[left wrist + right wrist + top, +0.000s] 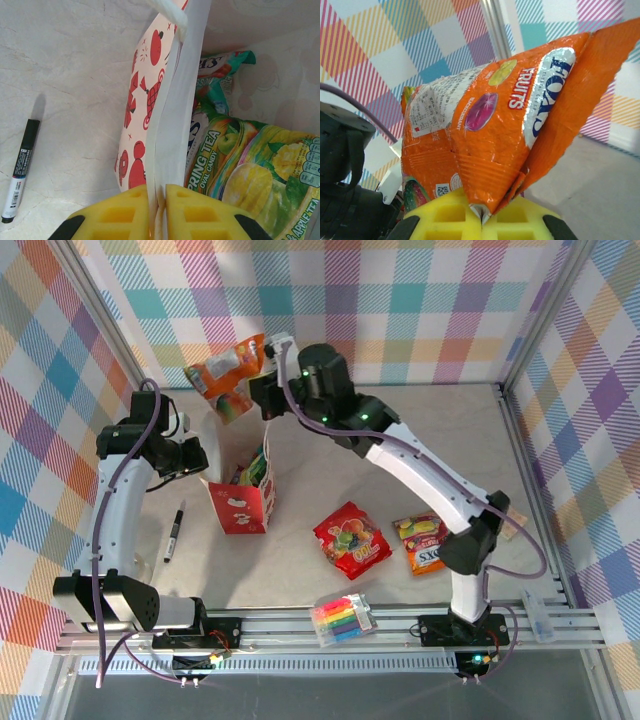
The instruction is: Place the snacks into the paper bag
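The paper bag (241,508) stands upright at the left of the table, white and red with red prints. My left gripper (203,456) is partly open around the bag's left wall near the rim; in the left wrist view its yellow pads (122,212) straddle the white paper wall (170,125). Inside the bag lie a yellow-green snack pouch (250,170) and a teal one (222,75). My right gripper (263,390) is shut on an orange snack pouch (226,374), which hangs in the air above and behind the bag's mouth. In the right wrist view that gripper (482,216) clamps the pouch (490,135) by one corner. A red pouch (352,538) and an orange-red pouch (421,542) lie flat on the table to the right of the bag.
A black pen (174,531) lies left of the bag, also in the left wrist view (20,170). A clear pack of rainbow markers (343,618) sits at the near edge by the rail. Plaid walls enclose the table on three sides.
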Motion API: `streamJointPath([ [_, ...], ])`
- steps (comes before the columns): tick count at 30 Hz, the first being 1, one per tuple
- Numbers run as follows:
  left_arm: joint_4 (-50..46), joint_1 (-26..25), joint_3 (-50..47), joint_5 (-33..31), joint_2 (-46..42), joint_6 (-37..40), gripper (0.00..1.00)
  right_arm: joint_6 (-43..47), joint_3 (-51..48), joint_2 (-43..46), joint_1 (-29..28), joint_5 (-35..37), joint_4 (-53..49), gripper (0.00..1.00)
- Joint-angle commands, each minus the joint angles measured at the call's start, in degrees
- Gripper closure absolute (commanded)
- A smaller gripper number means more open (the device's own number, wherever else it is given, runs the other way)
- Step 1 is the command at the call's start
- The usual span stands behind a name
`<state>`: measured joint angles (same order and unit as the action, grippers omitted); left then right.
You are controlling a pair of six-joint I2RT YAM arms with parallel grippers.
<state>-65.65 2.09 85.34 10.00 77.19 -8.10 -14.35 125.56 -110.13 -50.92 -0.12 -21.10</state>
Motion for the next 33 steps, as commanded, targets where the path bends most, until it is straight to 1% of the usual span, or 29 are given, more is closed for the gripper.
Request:
streamJointPath([
  [1,-0.8,0.8,-0.1,0.9,-1.6,0.4,0.85,-0.7,7.4,-3.5,-1.0,-0.8,0.3,1.00],
  [3,-0.7,0.8,-0.2,1.0,-1.9,0.6,0.85,-0.1,11.9,-6.6,-1.4,-0.5,-3.7,1.00],
  [6,-0.9,0.8,-0.2,0.7,-2.2,1.1,0.85,0.7,15.3,-9.3,-1.9,0.7,-7.4,1.00],
  [13,-0.5,0.8,-0.7,0.8,-2.1,1.2,0.84,1.6,15.3,-9.6,-2.3,4.4,-10.3,1.00],
  [17,-0.7,0.8,-0.9,0.9,-2.0,0.6,0.83,1.9,14.9,-9.5,-2.6,8.2,-13.0,1.00],
  [25,-0.6,0.8,-0.7,0.9,-2.5,0.3,0.83,4.1,14.7,-10.2,-3.6,12.0,-16.5,1.00],
  [33,-0.4,0.8,-0.5,1.3,-2.2,-0.1,0.83,9.3,14.7,-10.9,-4.6,10.3,-19.1,1.00],
])
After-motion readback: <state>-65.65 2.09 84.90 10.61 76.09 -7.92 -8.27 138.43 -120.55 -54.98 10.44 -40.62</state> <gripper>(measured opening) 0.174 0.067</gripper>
